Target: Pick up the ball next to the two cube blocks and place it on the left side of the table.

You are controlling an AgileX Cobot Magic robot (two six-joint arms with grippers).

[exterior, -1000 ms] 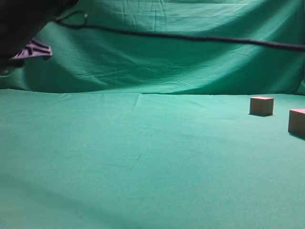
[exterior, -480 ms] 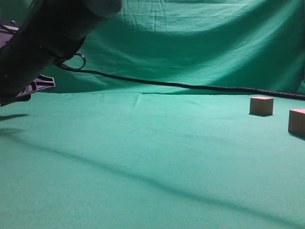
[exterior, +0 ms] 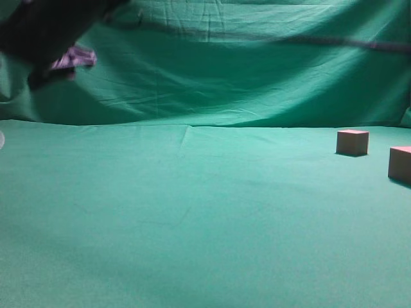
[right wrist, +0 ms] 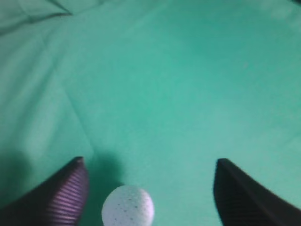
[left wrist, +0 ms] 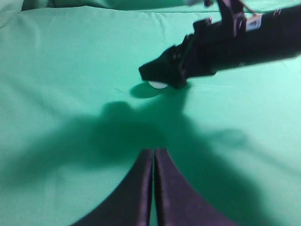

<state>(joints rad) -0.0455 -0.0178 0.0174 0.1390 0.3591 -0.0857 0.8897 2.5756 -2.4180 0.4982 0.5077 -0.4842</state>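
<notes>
The ball (right wrist: 128, 206), pale and dotted, lies on the green table (exterior: 192, 212) between the wide-open fingers of my right gripper (right wrist: 149, 160), touching neither. In the exterior view the ball (exterior: 1, 139) is a sliver at the far left edge, with my right gripper (exterior: 61, 69) raised above it. The left wrist view shows that gripper (left wrist: 162, 75) over the ball (left wrist: 157, 85). My left gripper (left wrist: 154, 150) is shut and empty, above the cloth. The two cube blocks (exterior: 352, 142) (exterior: 400, 163) sit at the far right.
A black cable (exterior: 334, 42) hangs across the green backdrop behind my right arm. The cloth is wrinkled, with a crease running from the back edge (exterior: 185, 138).
My right arm dipped low at the left, then rose. The ball now lies on the cloth at the left edge, free of the open gripper. The cable lifted with the arm.
</notes>
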